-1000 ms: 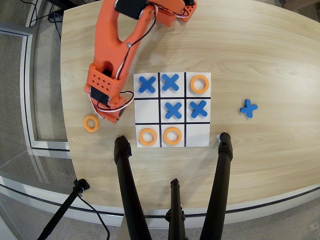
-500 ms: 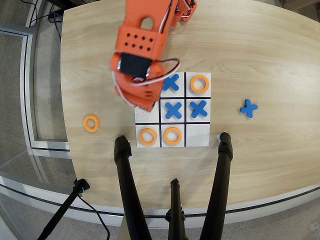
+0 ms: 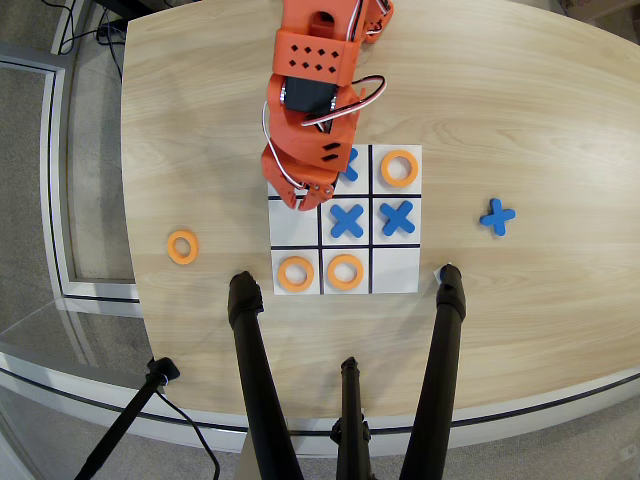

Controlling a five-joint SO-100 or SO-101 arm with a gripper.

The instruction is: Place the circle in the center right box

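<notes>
Orange ring (image 3: pixel 182 246) is seen alone on the wood at the left, well apart from the board (image 3: pixel 395 280), likely the spare circle. Gripper (image 3: pixel 303 200) is hung over the middle row's left cell (image 3: pixel 294 222); nothing is clamped. Four rings are counted, three on cells, and four blue crosses (image 3: pixel 347 220), one off-board at right

No legible text, label, brand or number on any item in the overhead view. Only sign-like shapes recorded: blue X-shaped pieces (image 3: pixel 346 220) and orange rings (image 3: pixel 399 168) as game marks on the white 3x3 grid board (image 3: pixel 395 280), with one more of each lying off the board on the wooden table (image 3: pixel 540 120).
</notes>
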